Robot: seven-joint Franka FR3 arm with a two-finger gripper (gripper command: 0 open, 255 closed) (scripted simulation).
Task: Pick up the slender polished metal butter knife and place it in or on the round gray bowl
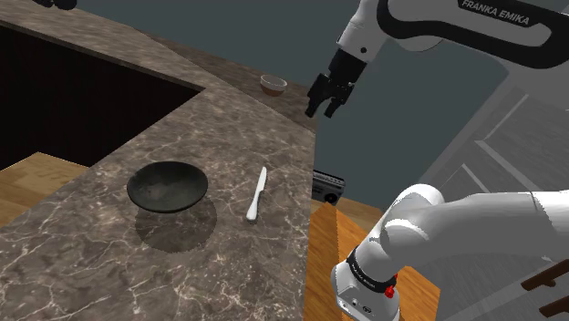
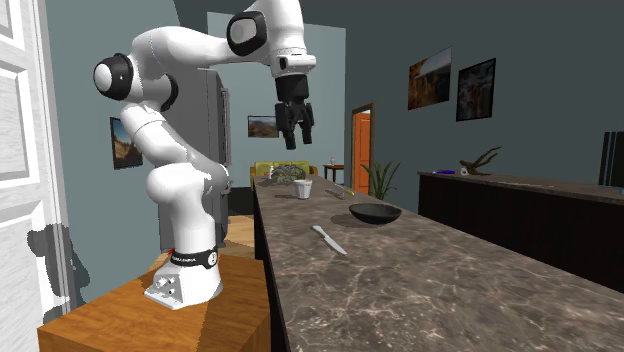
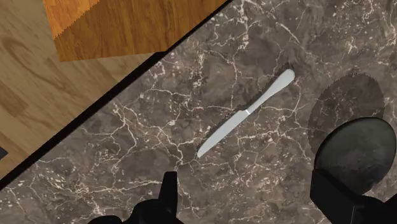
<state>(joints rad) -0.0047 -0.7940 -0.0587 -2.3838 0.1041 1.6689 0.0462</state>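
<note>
In the shoulder view, the dark front of another counter stands at the left, across a gap from the marble counter (image 1: 109, 264). Next comes the dark bowl (image 1: 167, 187), upright on the counter. The knife (image 1: 257, 194) lies flat just beside it, not touching, close to the counter's edge. A small cup (image 1: 273, 86) stands further back near the corner. To its right the gripper (image 1: 326, 98) hangs high over the edge, well above the knife, its jaws apart and empty. A black box (image 1: 328, 187) sits below the edge, above the wooden stand (image 1: 321, 264).

The second exterior view looks along the counter and adds the room. A white door (image 2: 20, 150) is at the left, then the arm (image 2: 180, 190) on its stand (image 2: 150, 315), with the gripper (image 2: 293, 130) up in the air. Under it and further along are a filled dish (image 2: 290, 175) and the cup (image 2: 302, 188). The knife (image 2: 328, 239) lies nearer the camera, with the bowl (image 2: 375, 213) to its right. Beyond are an orange doorway (image 2: 361, 140), a plant (image 2: 380, 180), two framed pictures (image 2: 428, 80) and a second counter (image 2: 520, 190).

The wrist view looks straight down. Wood floor (image 3: 38, 76) and the stand's corner (image 3: 127, 25) give way to the counter (image 3: 159, 146). The knife (image 3: 247, 112) lies on a diagonal ahead of the spread fingers (image 3: 168, 191), untouched. The bowl (image 3: 359, 156) is partly hidden behind one finger.
</note>
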